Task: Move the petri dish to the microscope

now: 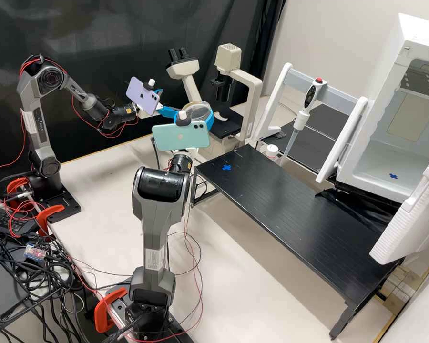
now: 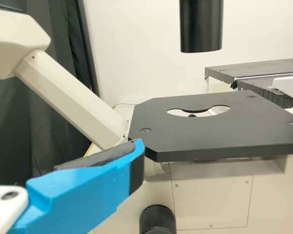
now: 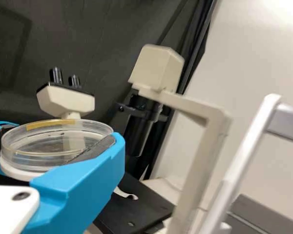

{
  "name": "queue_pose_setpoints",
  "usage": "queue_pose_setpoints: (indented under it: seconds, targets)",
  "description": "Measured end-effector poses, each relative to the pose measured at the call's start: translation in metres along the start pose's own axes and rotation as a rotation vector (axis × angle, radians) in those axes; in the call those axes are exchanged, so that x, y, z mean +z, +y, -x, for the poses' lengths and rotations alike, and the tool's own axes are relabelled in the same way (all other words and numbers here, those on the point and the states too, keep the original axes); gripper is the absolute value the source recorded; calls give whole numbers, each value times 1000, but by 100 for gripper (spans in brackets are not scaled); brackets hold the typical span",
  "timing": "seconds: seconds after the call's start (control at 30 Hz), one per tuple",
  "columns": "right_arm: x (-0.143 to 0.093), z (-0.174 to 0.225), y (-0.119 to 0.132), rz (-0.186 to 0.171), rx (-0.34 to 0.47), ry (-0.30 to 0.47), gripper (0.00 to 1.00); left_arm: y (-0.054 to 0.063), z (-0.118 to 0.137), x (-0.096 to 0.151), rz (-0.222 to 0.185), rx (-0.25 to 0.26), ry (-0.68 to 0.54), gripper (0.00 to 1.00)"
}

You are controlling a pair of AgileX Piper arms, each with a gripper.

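In the high view, your right hand (image 1: 195,116) has its two bright blue fingers set apart around the round, clear plastic petri dish (image 1: 199,109), holding it up in the air. Just beyond that hand stands the cream-coloured microscope (image 1: 191,89), its flat black stage (image 1: 229,125) near the dish. Your left hand (image 1: 168,101) is close beside the right one, its fingers spread and gripping nothing. The raised black platform (image 1: 291,205) lies below and to one side of your right hand, with the white pipette (image 1: 301,120) farther off past it. In the left wrist view, you see one of the left hand's blue fingers (image 2: 83,195) near the stage, which spreads out beyond it, and a round black knob (image 2: 157,220) lies below the stage. In the right wrist view, the dish sits between the right hand's dark pads (image 3: 94,148), a tan strip (image 3: 50,124) along its rim; the stage is beyond and lower than that hand.
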Motion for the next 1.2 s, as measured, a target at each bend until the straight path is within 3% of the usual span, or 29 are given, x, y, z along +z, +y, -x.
queue_pose_setpoints:
  seconds: [0.2, 0.33, 0.4, 0.47, 0.73, 0.93, 1.2]
  targets:
    - [11, -36, -22, -27, -109, -89, 0, 0, 0, 0, 0, 0, 0, 100]
    - [31, -56, -38, -40, -191, -168, 0, 0, 0, 0, 0, 0, 0, 100]
    - [41, -66, -42, -68, -220, -208, 0, 0, 0, 0, 0, 0, 0, 100]
    - [52, -79, -39, -114, -198, -233, 0, 0, 0, 0, 0, 0, 0, 100]
    - [73, -102, -31, -205, -169, -284, 0, 0, 0, 0, 0, 0, 0, 100]
    - [77, -113, -28, -246, -171, -298, 0, 0, 0, 0, 0, 0, 0, 100]
    - [73, -126, -24, -238, -205, -294, 0, 0, 0, 0, 0, 0, 0, 100]
